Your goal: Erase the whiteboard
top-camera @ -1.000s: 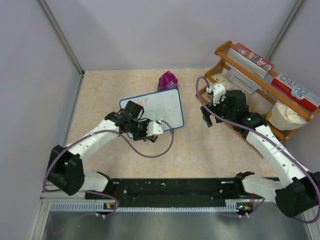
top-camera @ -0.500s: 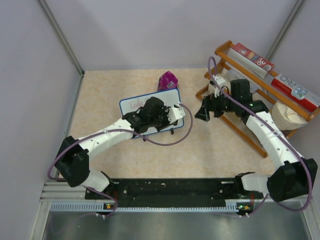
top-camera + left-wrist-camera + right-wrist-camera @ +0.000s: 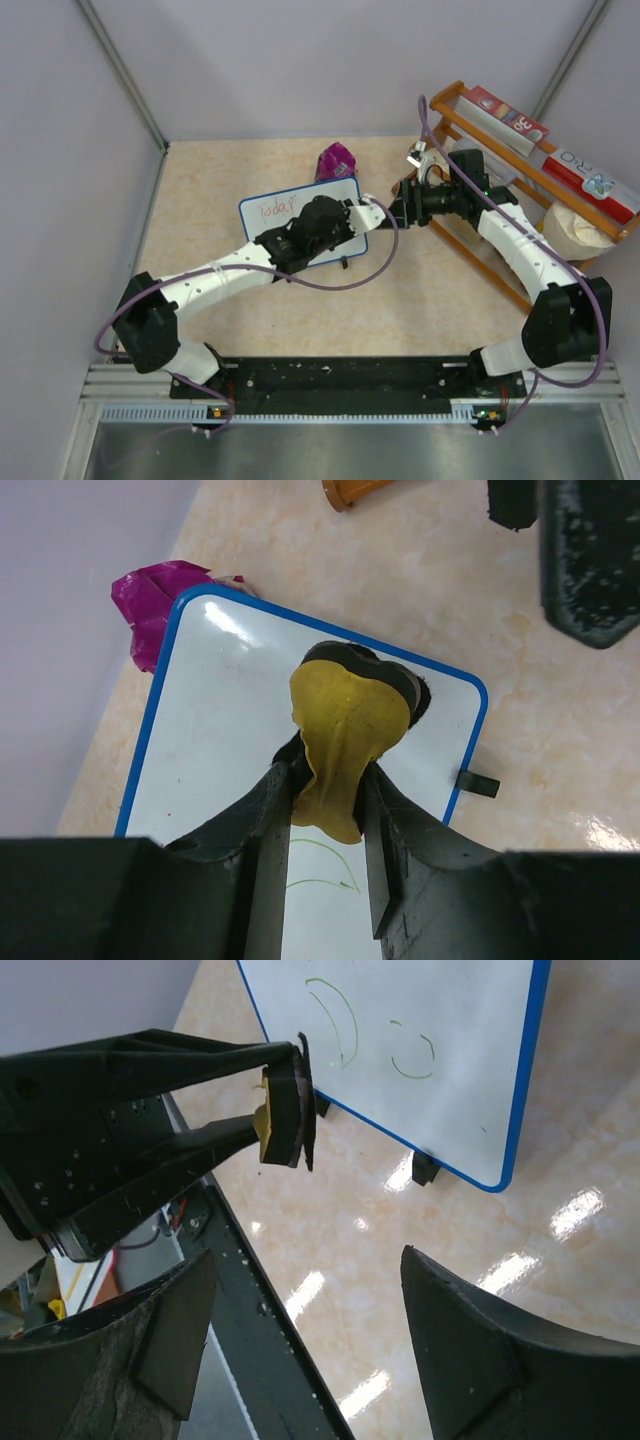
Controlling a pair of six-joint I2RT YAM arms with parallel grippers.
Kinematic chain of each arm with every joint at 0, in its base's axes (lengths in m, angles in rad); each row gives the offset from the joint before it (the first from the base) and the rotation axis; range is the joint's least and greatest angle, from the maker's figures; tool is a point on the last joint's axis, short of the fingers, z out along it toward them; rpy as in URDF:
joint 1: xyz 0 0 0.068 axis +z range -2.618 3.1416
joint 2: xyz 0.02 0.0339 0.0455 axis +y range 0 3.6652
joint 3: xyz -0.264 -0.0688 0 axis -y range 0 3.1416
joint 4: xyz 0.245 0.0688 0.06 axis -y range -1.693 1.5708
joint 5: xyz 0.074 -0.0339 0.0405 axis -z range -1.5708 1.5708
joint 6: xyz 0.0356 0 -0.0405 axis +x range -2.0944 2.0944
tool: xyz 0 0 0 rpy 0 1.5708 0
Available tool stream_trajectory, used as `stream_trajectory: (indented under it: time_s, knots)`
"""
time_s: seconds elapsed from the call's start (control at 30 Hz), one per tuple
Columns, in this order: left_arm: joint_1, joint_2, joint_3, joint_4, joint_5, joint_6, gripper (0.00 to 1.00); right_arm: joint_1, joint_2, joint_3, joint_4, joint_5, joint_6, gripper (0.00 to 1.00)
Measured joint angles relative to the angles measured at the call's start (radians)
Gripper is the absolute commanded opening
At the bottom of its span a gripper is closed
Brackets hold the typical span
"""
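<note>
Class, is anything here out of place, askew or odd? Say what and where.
A crumpled magenta wrapper sits by the whiteboard, at its far edge, like stray litter. The board lies skewed to the table edges. The yellow eraser in the left gripper looks squashed.

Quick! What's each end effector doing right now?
Left end effector: shut on the yellow eraser, near the whiteboard.
Right end effector: open, holding nothing.
</note>
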State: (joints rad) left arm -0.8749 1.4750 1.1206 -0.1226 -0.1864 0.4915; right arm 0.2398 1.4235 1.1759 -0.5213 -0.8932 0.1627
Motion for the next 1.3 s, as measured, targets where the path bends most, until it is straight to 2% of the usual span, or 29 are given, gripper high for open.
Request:
stream_trajectory:
  time_s: [0.53, 1.3]
  knots:
    - [-0.050, 0.003, 0.009, 0.010, -0.066, 0.002, 0.04, 0.044, 0.106, 0.090, 0.070, -0.012, 0.074, 0.61]
    - [-0.074, 0.003, 0.011, 0.010, -0.109, 0.008, 0.04, 0.086, 0.138, 0.109, 0.072, -0.017, 0.073, 0.44]
